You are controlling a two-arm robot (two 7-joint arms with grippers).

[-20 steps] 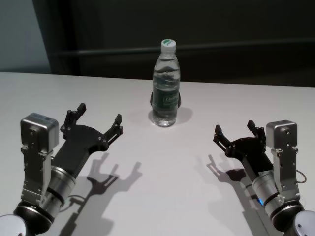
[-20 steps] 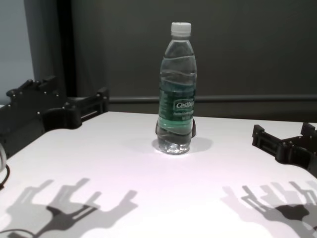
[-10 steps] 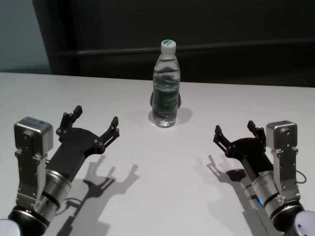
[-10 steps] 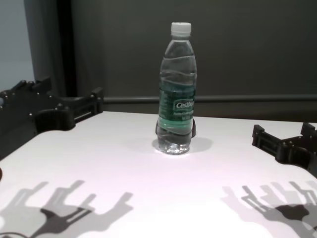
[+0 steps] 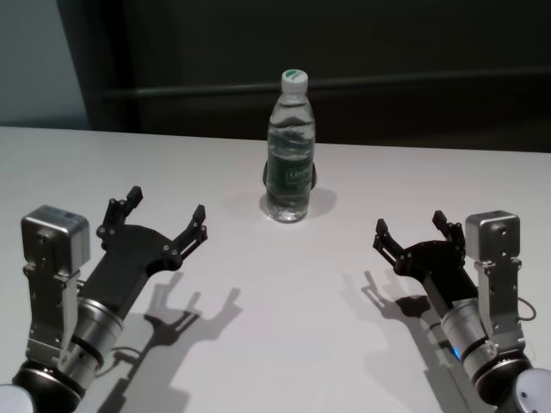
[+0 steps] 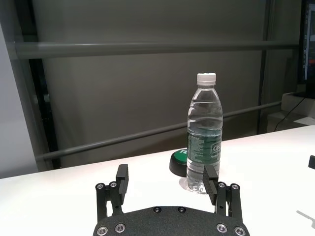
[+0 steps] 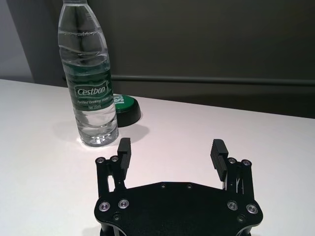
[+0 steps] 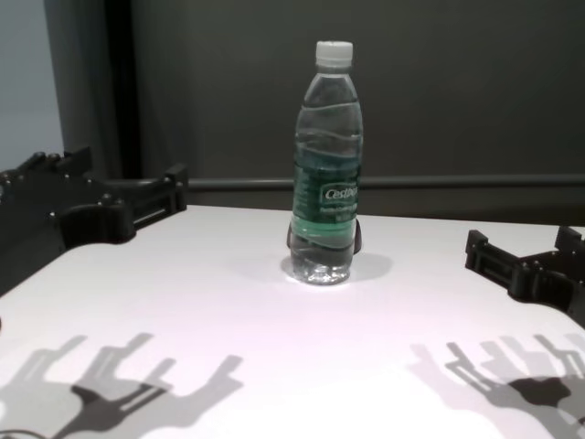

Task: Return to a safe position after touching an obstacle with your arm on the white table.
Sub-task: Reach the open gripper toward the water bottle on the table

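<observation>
The obstacle, a clear water bottle [image 5: 289, 148] with white cap and dark green label, stands upright at the far middle of the white table [image 5: 284, 292]. It also shows in the chest view [image 8: 326, 165], the left wrist view [image 6: 204, 135] and the right wrist view [image 7: 90, 78]. My left gripper [image 5: 166, 217] is open and empty, held above the table to the near left of the bottle, apart from it; it also shows in the left wrist view [image 6: 166, 179]. My right gripper [image 5: 412, 230] is open and empty at the near right, idle; it also shows in the right wrist view [image 7: 171, 151].
A low round dark green puck [image 7: 125, 108] lies on the table just behind the bottle, also in the left wrist view [image 6: 179, 162]. The table's far edge [image 5: 430, 148] runs behind the bottle against a dark wall.
My left arm has drawn back toward me and to the left, away from the bottle, most of it in the first half second. The bottle and right arm have not moved.
</observation>
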